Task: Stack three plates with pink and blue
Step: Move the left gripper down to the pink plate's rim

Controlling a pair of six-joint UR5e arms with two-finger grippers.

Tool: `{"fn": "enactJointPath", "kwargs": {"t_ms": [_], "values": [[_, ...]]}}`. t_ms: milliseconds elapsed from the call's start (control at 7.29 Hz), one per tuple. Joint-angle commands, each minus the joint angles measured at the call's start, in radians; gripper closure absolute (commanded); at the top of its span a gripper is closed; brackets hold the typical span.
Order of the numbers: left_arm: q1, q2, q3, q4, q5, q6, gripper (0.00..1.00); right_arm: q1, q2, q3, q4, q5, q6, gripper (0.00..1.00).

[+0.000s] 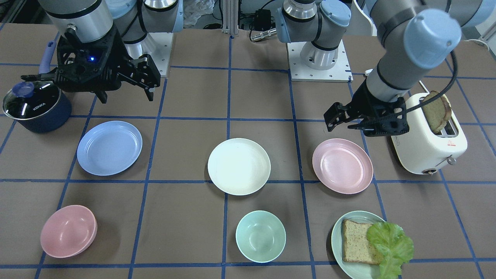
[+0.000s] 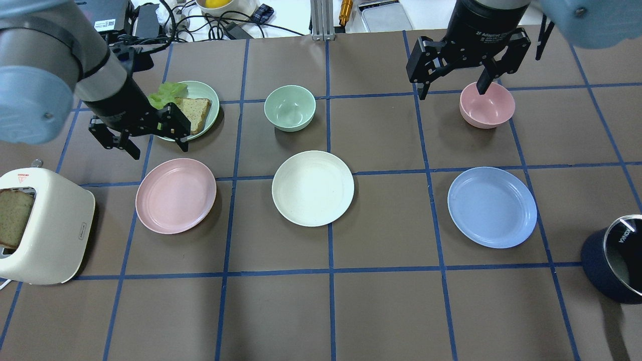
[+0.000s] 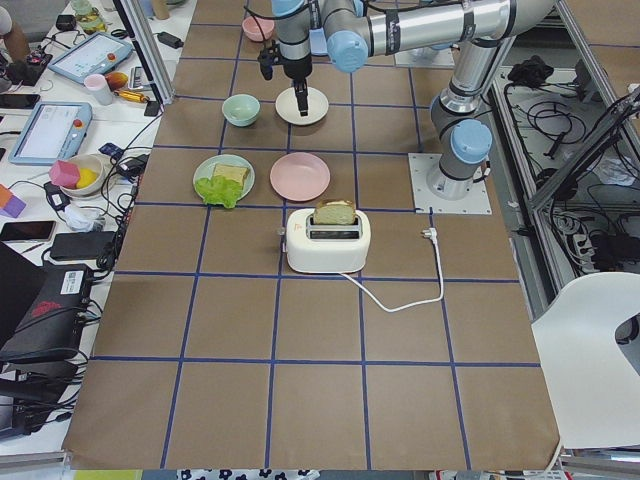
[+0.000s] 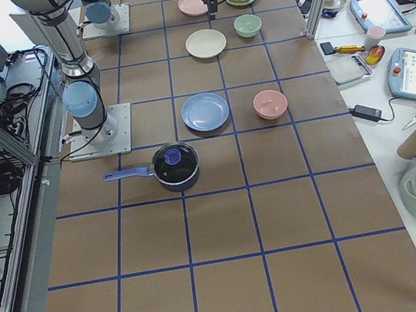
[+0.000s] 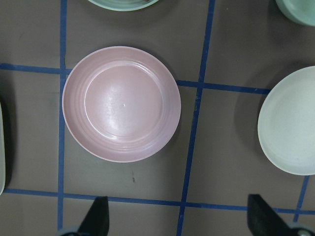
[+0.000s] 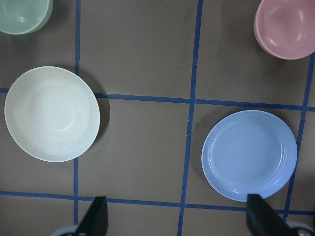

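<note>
Two bowls (image 1: 68,231) (image 1: 260,236), three plates — pink (image 1: 342,166), white (image 1: 239,166), blue (image 1: 109,148) — well apart

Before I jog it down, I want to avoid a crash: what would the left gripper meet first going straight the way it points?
Probably bare table by the blue tape line, just short of the pink plate; the left gripper hangs open above it, though depth is unclear.

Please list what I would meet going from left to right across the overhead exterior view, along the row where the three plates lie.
toaster → pink plate → cream-white plate → blue plate → dark pot
</note>
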State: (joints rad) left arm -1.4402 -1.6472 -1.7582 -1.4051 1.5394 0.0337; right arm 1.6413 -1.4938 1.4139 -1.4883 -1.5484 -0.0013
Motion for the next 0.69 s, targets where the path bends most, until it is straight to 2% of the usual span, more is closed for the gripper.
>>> {"fn": "enactJointPath", "kwargs": {"t_ms": [0,137,275,549], "values": [[-0.043,-0.063,-0.171,0.229,0.001,-0.014,0.0,0.0,0.003,0.0,0.002,0.001,0.0,0.0],[-0.046,-0.081,-0.251,0.371,0.001,-0.014,0.0,0.0,-0.003,-0.001,-0.004,0.001,0.0,0.0],[-0.048,-0.098,-0.294,0.447,0.013,-0.003,0.0,-0.002,-0.006,0.0,-0.003,-0.002,-0.005,0.0],[-0.048,-0.152,-0.313,0.541,0.024,0.0,0.03,0.0,-0.011,0.002,-0.004,-0.002,-0.006,0.0]]}}
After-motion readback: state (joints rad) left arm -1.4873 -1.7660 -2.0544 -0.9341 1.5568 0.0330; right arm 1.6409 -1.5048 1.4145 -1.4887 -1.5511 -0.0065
